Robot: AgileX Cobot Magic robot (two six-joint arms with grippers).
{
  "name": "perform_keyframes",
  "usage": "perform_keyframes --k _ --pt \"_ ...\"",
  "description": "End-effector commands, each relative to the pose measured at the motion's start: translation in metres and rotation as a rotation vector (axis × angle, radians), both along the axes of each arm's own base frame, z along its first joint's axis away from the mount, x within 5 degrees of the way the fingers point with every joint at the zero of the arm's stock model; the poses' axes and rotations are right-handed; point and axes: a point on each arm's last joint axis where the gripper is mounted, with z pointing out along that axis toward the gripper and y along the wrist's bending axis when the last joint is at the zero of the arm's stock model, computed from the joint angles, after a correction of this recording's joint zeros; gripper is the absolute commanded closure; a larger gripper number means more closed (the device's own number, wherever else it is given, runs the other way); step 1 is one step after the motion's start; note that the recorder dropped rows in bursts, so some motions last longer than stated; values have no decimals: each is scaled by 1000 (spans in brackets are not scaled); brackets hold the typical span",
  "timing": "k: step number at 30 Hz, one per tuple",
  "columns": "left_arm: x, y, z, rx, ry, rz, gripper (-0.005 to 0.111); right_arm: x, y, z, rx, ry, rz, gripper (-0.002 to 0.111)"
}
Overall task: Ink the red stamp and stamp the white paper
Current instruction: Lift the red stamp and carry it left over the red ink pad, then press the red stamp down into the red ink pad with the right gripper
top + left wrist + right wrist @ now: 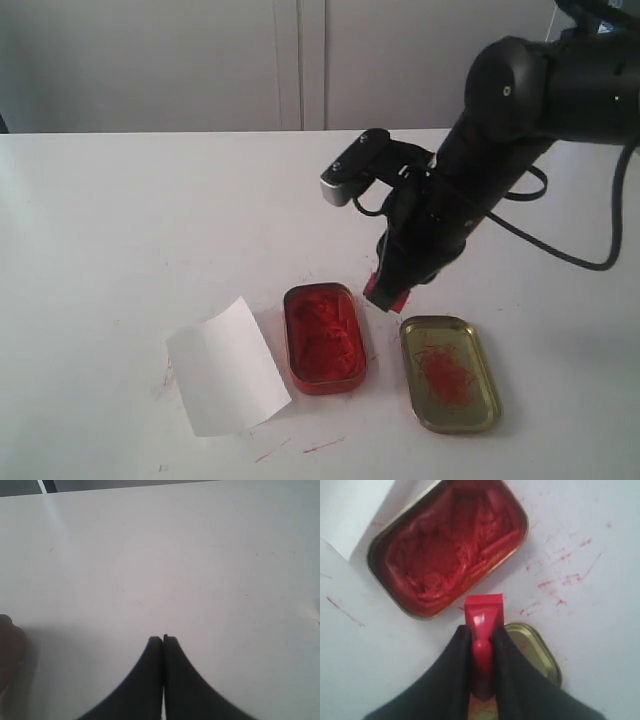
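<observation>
From outside, my right gripper (392, 283) hangs just beside the red ink tin (323, 338), pinching the red stamp (386, 292) base-down; the gold lid (449, 373) lies near on its other side, the white paper (228, 380) beyond the tin. My left gripper (163, 640) is pressed together, holding nothing, above the table (150, 555). My right wrist shows the fingers (455, 665) clamping the stamp's stem: light, rigid, slick plastic, I judge, best held there.

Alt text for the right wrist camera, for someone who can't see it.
The right gripper clamps the red stamp by its stem beside an open tin of red ink paste on a white table. A gold lid shows behind the fingers.
</observation>
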Motion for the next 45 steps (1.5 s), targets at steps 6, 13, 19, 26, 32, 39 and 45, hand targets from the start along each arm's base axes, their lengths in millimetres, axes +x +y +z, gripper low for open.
perform_keyframes --k 6,13,19,26,32,39,45 --pt "0 0 -2 -1 4 1 107 3 45 -1 -4 74 31 108" --pt "0 0 -2 -1 4 1 107 7 65 -22 -35 140 -24 108" --pt "0 0 -2 -1 4 1 107 10 67 -38 -49 191 -101 108" --pt "0 0 -2 -1 4 1 107 13 69 -47 -46 202 -139 108" --pt "0 0 -2 -1 4 1 107 16 71 -55 -42 206 -172 108" --pt "0 0 -2 -1 4 1 107 18 72 -68 -62 232 -188 108" --pt "0 0 -2 -1 4 1 107 19 72 -70 -52 222 -193 108"
